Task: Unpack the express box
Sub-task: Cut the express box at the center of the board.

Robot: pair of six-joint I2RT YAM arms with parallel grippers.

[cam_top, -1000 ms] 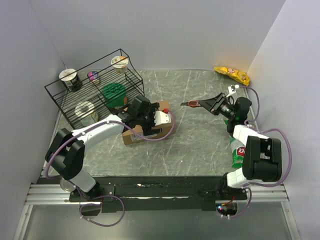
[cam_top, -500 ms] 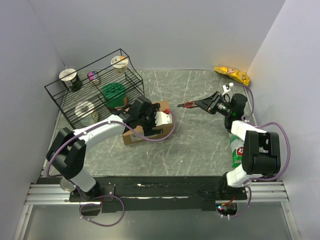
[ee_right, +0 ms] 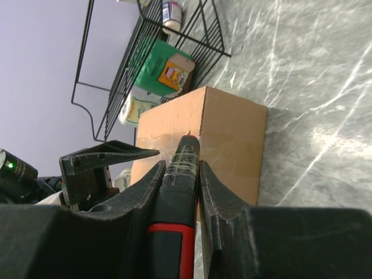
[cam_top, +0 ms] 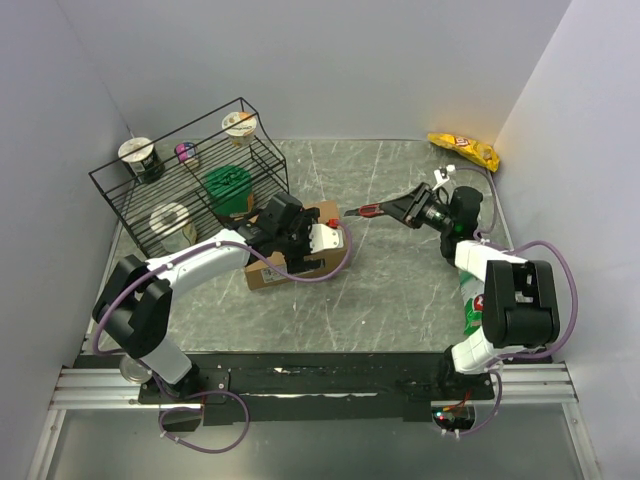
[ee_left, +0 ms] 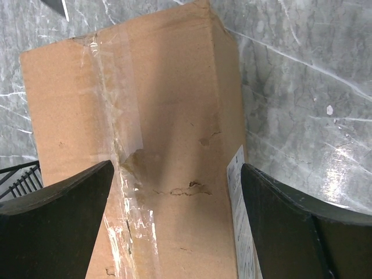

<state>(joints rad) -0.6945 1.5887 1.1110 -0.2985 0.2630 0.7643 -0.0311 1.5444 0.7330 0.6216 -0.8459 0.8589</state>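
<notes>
Brown cardboard of the express box [cam_top: 263, 276] is mostly hidden in the overhead view under the left gripper [cam_top: 292, 240]; only its near-left end and far-right corner show. It sits in the table's left half, midway between the near and far edges, just beside the black wire rack [cam_top: 190, 180].

Left wrist view: box top with clear tape along the seam and a torn patch. A white label on the side is cut off by the frame. Left gripper released, jaws spread wide over the top. Contact cannot be judged.

Right gripper [cam_top: 415, 208] clenched on a red-and-black cutter [cam_top: 375, 209]. The tip is near the box's right end. Blade hard to make out, and whether it touches is unclear.

Counts:
- One box, one rack, one cutter, two arms.
- In the rack: two pale cups [cam_top: 140, 155], a green tub [cam_top: 228, 185], a small purple item [cam_top: 186, 152] too small to identify, and a white roll [cam_top: 170, 220].
- One yellow packet [cam_top: 463, 148] at the far-right corner.
- One green-and-white packet [cam_top: 473, 300], partly behind the right arm.

Table [cam_top: 400, 280] is grey and marbled. Pale plain walls on three sides.
</notes>
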